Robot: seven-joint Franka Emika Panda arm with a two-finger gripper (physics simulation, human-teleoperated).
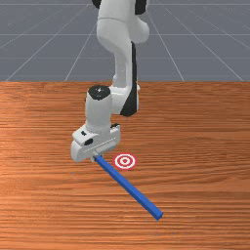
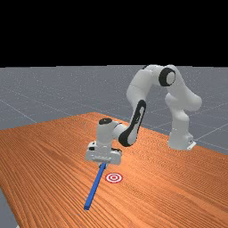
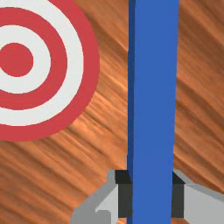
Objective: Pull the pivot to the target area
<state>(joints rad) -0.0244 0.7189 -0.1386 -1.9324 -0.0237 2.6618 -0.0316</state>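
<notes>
Out from the counter's edge at the front view's top, the gripper pinches one end of the long blue stick, which slants to the front view's bottom right, its sideways pull likely heading for the round target just beside it.

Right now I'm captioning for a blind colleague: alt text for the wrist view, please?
Two grey, black-padded fingers grip a long, straight blue bar from both sides. A round red-and-white ringed target lies beside the bar on the orange-brown wooden table.
</notes>
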